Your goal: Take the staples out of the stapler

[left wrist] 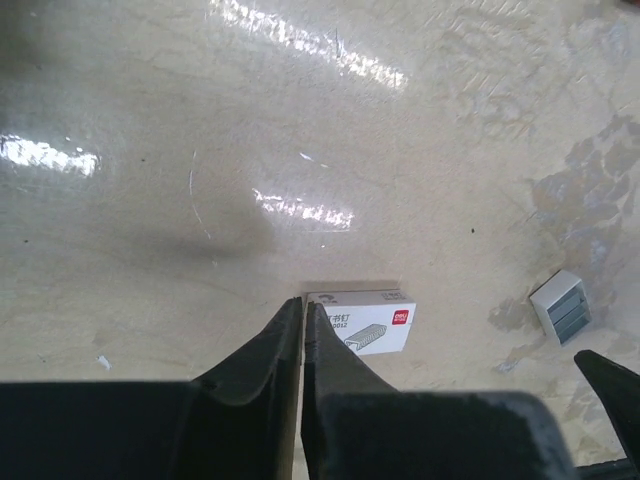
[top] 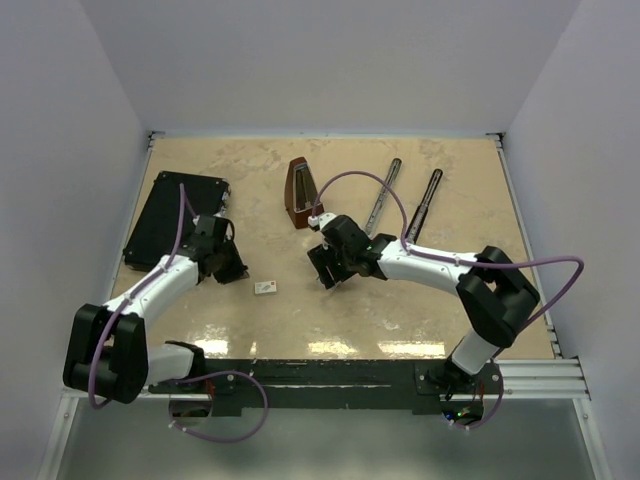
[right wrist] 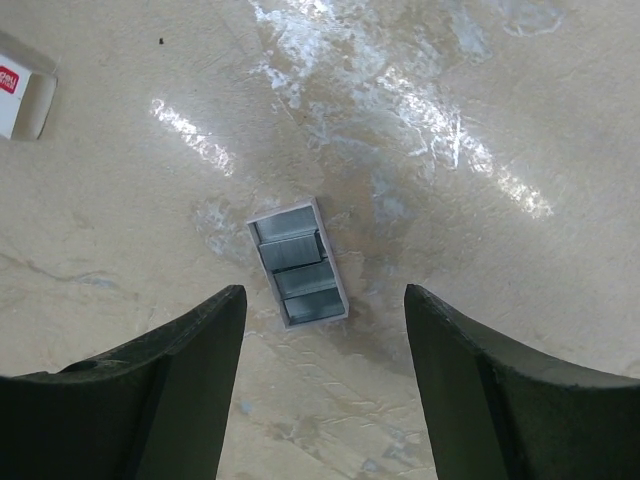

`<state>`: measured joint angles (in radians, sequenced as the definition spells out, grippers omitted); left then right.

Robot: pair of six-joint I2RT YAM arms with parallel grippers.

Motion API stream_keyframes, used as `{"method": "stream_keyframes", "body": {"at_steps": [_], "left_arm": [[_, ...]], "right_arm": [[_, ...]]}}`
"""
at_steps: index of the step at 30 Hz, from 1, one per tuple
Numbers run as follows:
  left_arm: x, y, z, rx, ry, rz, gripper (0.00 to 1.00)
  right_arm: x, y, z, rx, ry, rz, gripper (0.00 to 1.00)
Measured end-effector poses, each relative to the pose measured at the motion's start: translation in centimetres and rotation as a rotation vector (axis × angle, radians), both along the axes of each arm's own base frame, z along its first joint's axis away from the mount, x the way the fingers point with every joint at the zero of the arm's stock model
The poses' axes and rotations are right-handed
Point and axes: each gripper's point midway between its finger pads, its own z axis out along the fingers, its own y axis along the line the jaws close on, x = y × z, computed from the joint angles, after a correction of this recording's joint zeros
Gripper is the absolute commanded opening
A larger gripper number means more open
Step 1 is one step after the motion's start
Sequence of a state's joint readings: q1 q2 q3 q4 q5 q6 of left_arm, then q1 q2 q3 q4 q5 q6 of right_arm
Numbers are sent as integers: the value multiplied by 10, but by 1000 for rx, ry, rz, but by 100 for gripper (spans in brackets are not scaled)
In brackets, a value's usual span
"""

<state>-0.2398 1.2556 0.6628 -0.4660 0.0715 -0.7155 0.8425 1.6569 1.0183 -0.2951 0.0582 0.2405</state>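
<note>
While one stapler (top: 385,192) lies flat, one metronome (top: 300,192) stands nearby

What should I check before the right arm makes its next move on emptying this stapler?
1. Is the right gripper open with nothing between its jaws: ok.
2. Is the left gripper shut and holding nothing: ok.
3. Is the stapler lying on the table: ok.
4. Is the stapler's channel empty: cannot tell, too small in the top view.
5. Are the staples lying in their small tray right below the right gripper, apart from both fingers: ok.
6. Is the white box clear of the left gripper: ok; it lies just beyond the tips.
</note>
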Motion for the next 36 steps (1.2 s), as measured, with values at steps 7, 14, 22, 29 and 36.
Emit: {"method": "stream_keyframes", "body": {"at_steps": [7,14,22,29,36], "left_arm": [[2,2,-5,14,21,-35,11],[16,-5,-14,6,70,-68,0],[28,-14,-23,-25,75,-88,0],[28,-21,-30,-42,86,-113,0],[22,-39,-30,-81,79,-173,0]], "right_arm": [[1,4,-10,-28,-9,90,69],[-1,7,-22,-40,6,119,66],[1,14,-20,-20,-16,126,62],[-6,23,-25,-17,-13,148,59],[-9,25,-31,-17,-5,144,58]]}}
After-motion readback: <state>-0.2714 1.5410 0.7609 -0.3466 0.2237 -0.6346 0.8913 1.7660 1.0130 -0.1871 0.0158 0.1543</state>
